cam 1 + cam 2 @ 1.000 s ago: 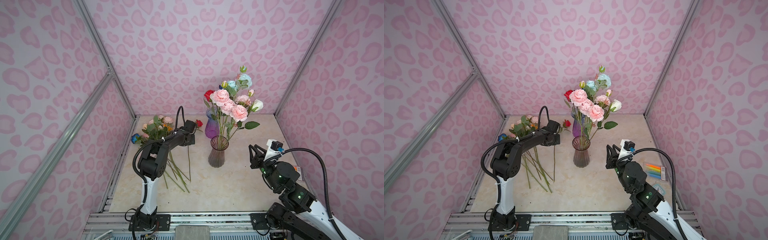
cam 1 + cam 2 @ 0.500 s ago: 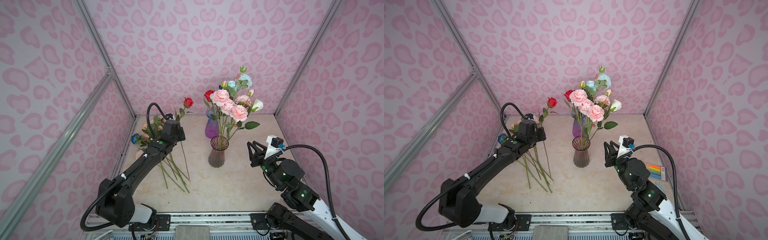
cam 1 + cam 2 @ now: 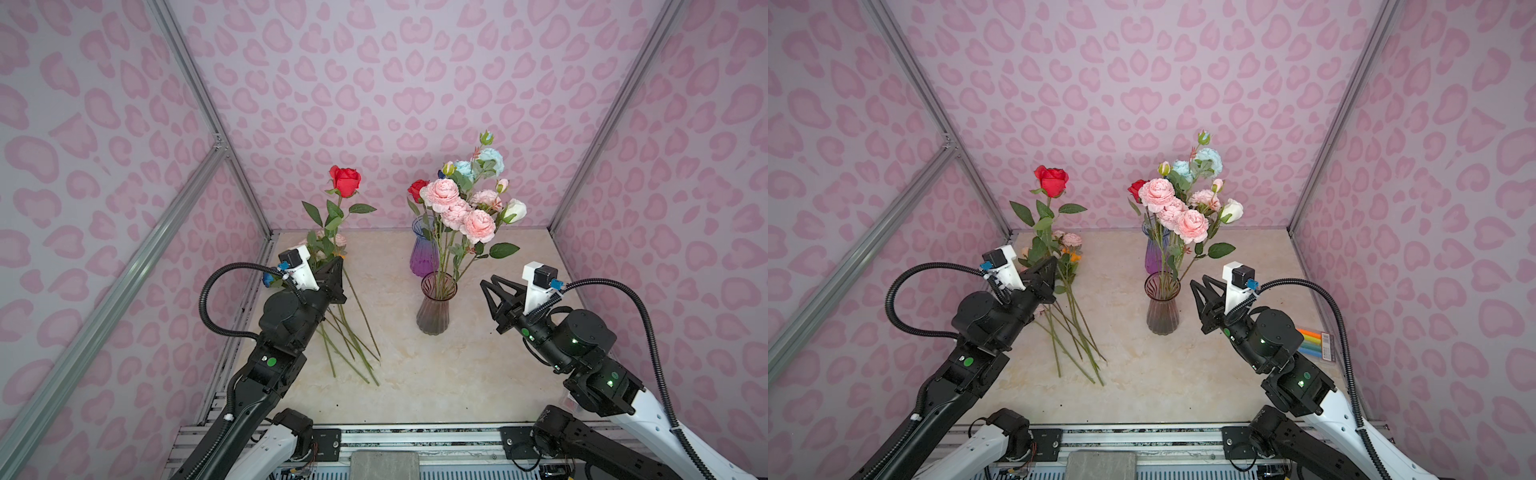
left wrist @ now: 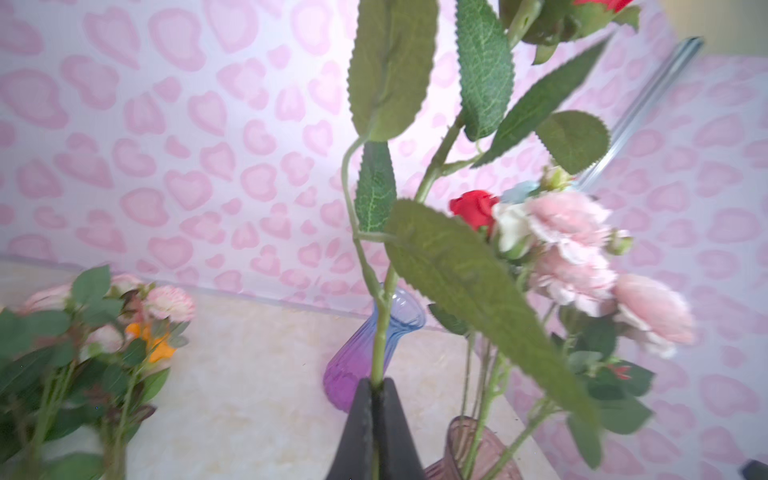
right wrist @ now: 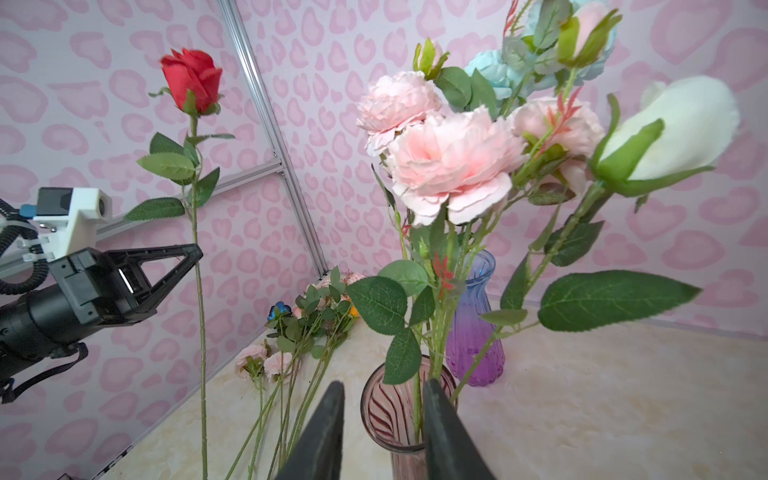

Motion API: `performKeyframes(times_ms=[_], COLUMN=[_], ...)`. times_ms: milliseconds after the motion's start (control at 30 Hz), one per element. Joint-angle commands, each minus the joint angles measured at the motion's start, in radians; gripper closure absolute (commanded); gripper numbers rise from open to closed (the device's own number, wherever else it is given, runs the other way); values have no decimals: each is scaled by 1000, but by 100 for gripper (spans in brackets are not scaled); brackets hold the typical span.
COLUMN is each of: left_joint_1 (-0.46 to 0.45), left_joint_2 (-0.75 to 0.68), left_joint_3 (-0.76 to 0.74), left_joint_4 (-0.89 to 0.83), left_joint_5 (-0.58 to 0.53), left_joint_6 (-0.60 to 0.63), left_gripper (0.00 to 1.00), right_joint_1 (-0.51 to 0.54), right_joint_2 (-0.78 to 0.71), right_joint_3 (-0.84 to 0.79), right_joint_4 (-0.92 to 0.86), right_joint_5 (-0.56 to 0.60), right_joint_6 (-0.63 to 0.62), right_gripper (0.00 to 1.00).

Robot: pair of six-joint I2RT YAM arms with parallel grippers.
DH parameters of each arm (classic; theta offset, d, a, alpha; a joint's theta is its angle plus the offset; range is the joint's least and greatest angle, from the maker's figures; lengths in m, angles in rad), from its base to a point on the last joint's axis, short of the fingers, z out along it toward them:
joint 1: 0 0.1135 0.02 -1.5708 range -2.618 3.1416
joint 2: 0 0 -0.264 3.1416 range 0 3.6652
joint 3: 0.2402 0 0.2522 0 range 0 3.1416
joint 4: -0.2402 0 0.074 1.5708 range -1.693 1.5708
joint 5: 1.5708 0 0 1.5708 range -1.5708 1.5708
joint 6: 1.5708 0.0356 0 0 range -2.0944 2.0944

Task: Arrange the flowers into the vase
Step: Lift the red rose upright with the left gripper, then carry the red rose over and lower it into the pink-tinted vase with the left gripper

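Flowers for the smoky ribbed glass vase [image 3: 433, 309] sit in three places. A full spray of ruffled pink peonies [image 3: 478, 224], pale blue blooms [image 3: 490, 160] and a cream bud [image 3: 515, 210] already stands in the vase at mid-bench. A loose leafy bundle [image 5: 316, 307] lies flat on the cream marble-look bench [image 3: 436, 382], over by the left wall. One red rose [image 3: 345, 180] is held upright above that bundle. My left gripper [image 3: 340, 262] has its jaws shut tight on the rose's thin green stem, partway down, with serrated fabric leaves just above the grip. Whether the stem's tip touches the bench I cannot tell. My right gripper [image 3: 488, 282] waits just right of the vase, apart from it, with its jaws partly open and empty. I judge the step in hand to be carrying the rose across to the vase. To do it well I would raise the stem tip above the rim and keep the stem near vertical. Then I would aim for the free left side of the narrow flared mouth and lower slowly, so leaves do not snag the stems inside. The vase looks slim and top-heavy, so a sideways nudge might tip it. A purple-to-blue glass vase [image 3: 423, 257] stands just behind.
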Motion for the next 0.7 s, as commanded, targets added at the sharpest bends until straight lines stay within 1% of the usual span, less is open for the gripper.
performKeyframes(times_ms=[0,67,133,333,467,567,667], left_joint_1=[-8,-23,-55,-194,-257,-292,-325], left_joint_2=[-18,-22,-14,62,136,195,250], left_joint_3=[33,52,75,163,240,304,347], left_joint_4=[94,109,121,155,194,221,270], left_joint_5=[167,207,224,212,233,252,259], left_joint_6=[37,54,85,207,251,281,308], left_gripper=[97,97,97,97,97,97,97], right_joint_1=[37,66,88,105,111,111,111], right_joint_2=[16,33,47,61,76,68,45], right_joint_3=[21,40,57,62,74,62,37], right_joint_4=[17,8,2,21,17,19,29], right_joint_5=[-6,12,31,39,42,78,141], right_joint_6=[-34,-50,-66,-70,-78,-85,-89], right_gripper=[66,66,66,66,66,66,66])
